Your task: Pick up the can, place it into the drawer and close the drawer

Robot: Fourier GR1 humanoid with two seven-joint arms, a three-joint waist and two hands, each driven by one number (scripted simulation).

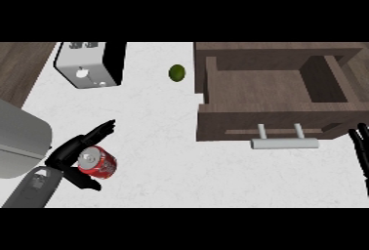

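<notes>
Head view, looking steeply down on a white counter (166, 146). The left hand (75, 155) lay at lower left, its grey forearm entering from the bottom edge. Its fingers (99, 131) extended up and to the right above the can (98, 163), while the thumb (86, 182) curved beneath it; the can sat between them, standing upright with its silver end facing up. Fingers and thumb appeared to bracket the red can, though actual contact could not be confirmed. The can was well apart from the drawer (277, 93), which stood open at upper right, its wooden interior exposed and its handle (284, 142) projecting toward the viewer. The right hand (360, 151) showed at the right edge, fingers straight and apart, pointing upward, resting. A toaster (90, 63) stood at upper left. A small green fruit (177, 72) lay between the toaster and the drawer, just beside the drawer's left wall.
</notes>
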